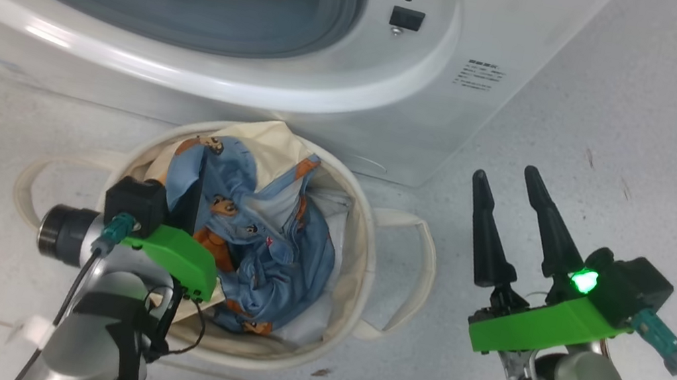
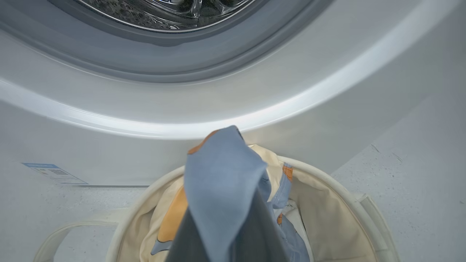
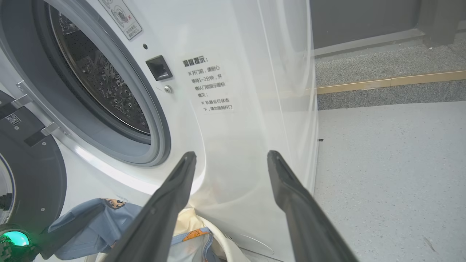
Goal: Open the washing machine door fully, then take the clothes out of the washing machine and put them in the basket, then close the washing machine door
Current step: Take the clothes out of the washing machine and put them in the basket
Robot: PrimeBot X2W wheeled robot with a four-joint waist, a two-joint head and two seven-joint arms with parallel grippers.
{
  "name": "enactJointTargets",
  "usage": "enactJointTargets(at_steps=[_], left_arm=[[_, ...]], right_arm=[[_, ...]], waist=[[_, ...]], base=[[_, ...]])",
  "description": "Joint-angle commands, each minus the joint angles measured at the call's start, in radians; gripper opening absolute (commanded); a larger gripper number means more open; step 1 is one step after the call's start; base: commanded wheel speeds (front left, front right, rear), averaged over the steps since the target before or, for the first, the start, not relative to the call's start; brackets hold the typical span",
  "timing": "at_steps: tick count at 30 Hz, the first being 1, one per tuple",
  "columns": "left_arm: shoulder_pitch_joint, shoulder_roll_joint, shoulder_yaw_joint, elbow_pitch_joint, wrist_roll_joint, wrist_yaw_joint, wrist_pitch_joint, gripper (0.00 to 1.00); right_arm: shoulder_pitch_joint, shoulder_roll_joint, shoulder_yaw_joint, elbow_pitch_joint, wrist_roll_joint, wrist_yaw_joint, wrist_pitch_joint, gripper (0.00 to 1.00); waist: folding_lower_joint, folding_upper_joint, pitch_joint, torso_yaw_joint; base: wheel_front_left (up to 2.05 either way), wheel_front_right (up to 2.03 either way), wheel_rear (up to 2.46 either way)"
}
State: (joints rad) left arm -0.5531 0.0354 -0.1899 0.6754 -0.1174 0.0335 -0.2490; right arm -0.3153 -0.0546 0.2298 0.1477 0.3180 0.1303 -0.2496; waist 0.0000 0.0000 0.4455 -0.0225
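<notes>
Washing machine (image 1: 329,80) first: its grey-rimmed drum mouth gapes, and the stretch of steel drum seen from the two wrist views is bare, though the whole drum is not in sight. The washing machine door (image 3: 34,178) is swung wide to the robot's left on its hinges, so the opening step looks done. Just in front of the machine, on the floor, sits the basket (image 1: 368,249), and the clothes (image 1: 278,228) lie bundled inside it, blue bear-print fabric over cream lining.

The left gripper (image 1: 203,168) hangs above the basket with its fingers together, clamped on a fold of the clothes; from its own wrist the blue cloth drapes up over the fingertips. The right gripper (image 1: 505,174) hangs over bare floor to the basket's right, fingers spread apart and holding nothing.

By this reckoning the unloading is nearly finished. What is left is to let go of the fabric, draw the left arm clear, and shut the door.
</notes>
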Motion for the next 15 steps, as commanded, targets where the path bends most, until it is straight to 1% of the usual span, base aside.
enactJointTargets(at_steps=[1,8,15], left_arm=[[-0.027,0.015,0.017,0.017,0.004,-0.005,-0.012,0.00],[-0.085,0.015,0.004,0.185,0.016,-0.007,-0.013,0.00],[-0.133,0.018,0.003,0.301,0.022,-0.011,-0.013,0.00]], right_arm=[[-0.011,0.004,0.020,-0.036,-0.005,0.000,-0.012,1.00],[-0.030,0.004,0.024,-0.043,-0.001,0.000,-0.012,1.00],[-0.046,0.004,0.028,-0.048,0.005,0.000,-0.012,1.00]], waist=[[0.0000,0.0000,0.012,-0.008],[0.0000,0.0000,0.051,-0.030],[0.0000,0.0000,0.087,-0.057]], base=[[0.00,0.00,0.00],[0.00,0.00,0.00],[0.00,0.00,0.00]])
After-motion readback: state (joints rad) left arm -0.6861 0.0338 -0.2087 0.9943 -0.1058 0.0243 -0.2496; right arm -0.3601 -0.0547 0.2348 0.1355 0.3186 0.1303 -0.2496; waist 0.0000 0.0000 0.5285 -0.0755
